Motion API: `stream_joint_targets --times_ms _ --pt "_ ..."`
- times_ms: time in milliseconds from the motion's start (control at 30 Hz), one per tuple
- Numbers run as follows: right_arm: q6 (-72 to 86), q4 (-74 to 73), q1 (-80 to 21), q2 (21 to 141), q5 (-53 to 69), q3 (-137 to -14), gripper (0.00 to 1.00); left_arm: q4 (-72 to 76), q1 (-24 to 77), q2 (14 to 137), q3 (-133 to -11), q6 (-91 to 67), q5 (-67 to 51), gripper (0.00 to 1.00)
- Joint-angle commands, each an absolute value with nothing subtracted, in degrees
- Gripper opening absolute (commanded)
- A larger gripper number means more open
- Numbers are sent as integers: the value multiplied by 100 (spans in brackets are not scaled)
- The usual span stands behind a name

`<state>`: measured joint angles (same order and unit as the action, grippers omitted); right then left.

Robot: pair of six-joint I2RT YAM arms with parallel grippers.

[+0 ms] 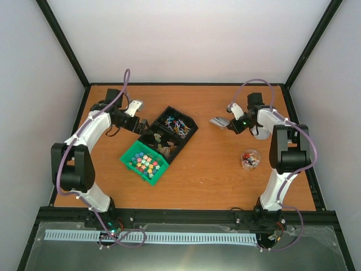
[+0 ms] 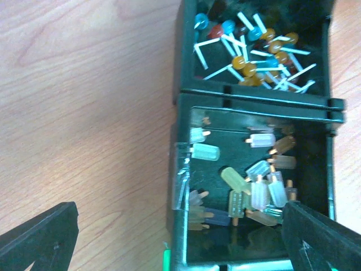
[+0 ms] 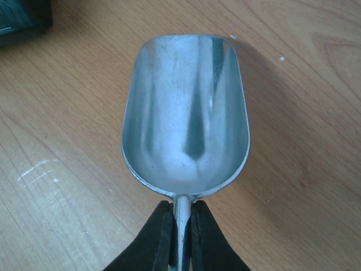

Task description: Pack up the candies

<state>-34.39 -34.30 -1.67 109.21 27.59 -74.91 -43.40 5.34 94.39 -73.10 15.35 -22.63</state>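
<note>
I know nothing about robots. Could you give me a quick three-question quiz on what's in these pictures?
1. True or false: the metal scoop in the right hand is empty.
2. Which hand is open? A: left hand. B: right hand.
3. Fill in: the clear round container stands nearest the ___ arm.
Key: 1 true; 2 A; 3 right.

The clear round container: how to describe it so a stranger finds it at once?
Look at the right side of the wooden table, beside the right arm. The clear round container stands alone there, nearer the bases than the metal scoop. Unlike the black tray and green tray, it is transparent and ball-shaped.
</note>
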Motion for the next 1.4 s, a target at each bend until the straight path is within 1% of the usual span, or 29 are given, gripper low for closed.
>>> stream_joint_targets --times_ms 0,167,367,433,600,667,733,833,933,1133,1267,1367 --pt "-3347 -3265 -285 11050 2686 -7465 8 -4298 501 9025 -7244 1503 -2810 100" --pt "-3347 -3155 -317 11013 2669 -7225 20 -4385 506 8674 -7123 1622 -2920 100" --pt "-3361 -3154 -316 10888 2684 -7115 30 -4466 501 8369 -7050 1638 -2874 100" --pt "-3384 -3235 -314 10773 2730 -7145 35 -4468 507 8294 -7040 1612 -2897 100" --pt "-3548 -3688 -308 10343 2934 -7272 57 -4480 502 8205 -7034 1519 -2963 100" --pt "-3684 -3950 -288 10133 3026 -7346 75 -4498 501 8187 -7020 1512 -2970 100" --pt "-3838 -4227 -203 9906 3105 -7432 85 -4500 502 8162 -6976 1541 -2938 100" --pt "-4079 -4818 61 9737 3287 -7620 86 -4544 508 8113 -6915 1594 -2899 100" --pt "-4447 -5807 514 9707 3506 -7817 86 -4539 501 7992 -6807 1640 -2870 100" --pt "-5495 -7204 1862 9584 3622 -7740 86 -4431 507 7896 -6615 1620 -2946 100" --pt "-6052 -7716 2658 9675 3558 -7645 78 -4411 501 7965 -6618 1576 -3026 100" --pt "-6178 -7786 2907 9788 3540 -7390 70 -4366 504 7988 -6610 1545 -3073 100"
